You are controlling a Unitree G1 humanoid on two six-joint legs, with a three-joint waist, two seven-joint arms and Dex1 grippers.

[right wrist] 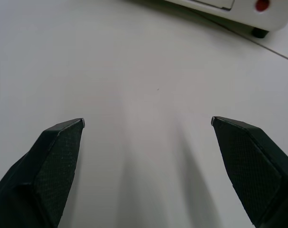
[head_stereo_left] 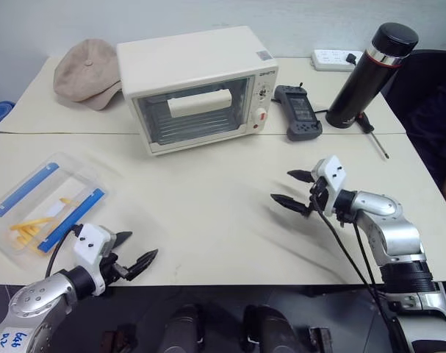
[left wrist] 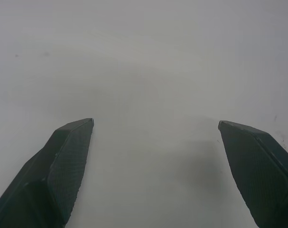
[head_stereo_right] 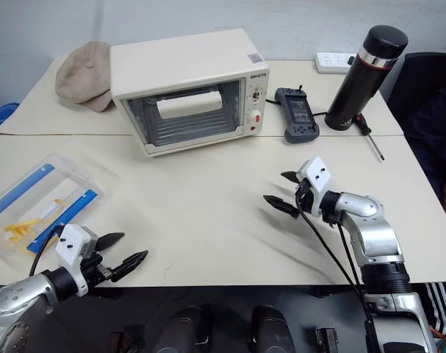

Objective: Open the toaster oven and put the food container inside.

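Observation:
The cream-white toaster oven (head_stereo_left: pixel 197 87) stands at the back middle of the table, its glass door shut and its bar handle (head_stereo_left: pixel 200 102) facing me. The clear food container (head_stereo_left: pixel 45 204) with two blue strips and yellow sticks lies flat at the left. My left gripper (head_stereo_left: pixel 134 250) hovers open over the table's front edge, just right of the container and apart from it. Right of centre, my right gripper (head_stereo_left: pixel 295 189) is open over bare table, pointing left, well in front of the oven. Its wrist view catches the oven's lower corner (right wrist: pixel 257 12).
A tan cap (head_stereo_left: pixel 87 72) lies left of the oven. A black handheld controller (head_stereo_left: pixel 297 112), a tall black thermos (head_stereo_left: pixel 369 75), a screwdriver (head_stereo_left: pixel 372 132) and a white power strip (head_stereo_left: pixel 337 59) sit at the back right. Two tables meet at a seam (head_stereo_left: pixel 68 134) running left of the oven.

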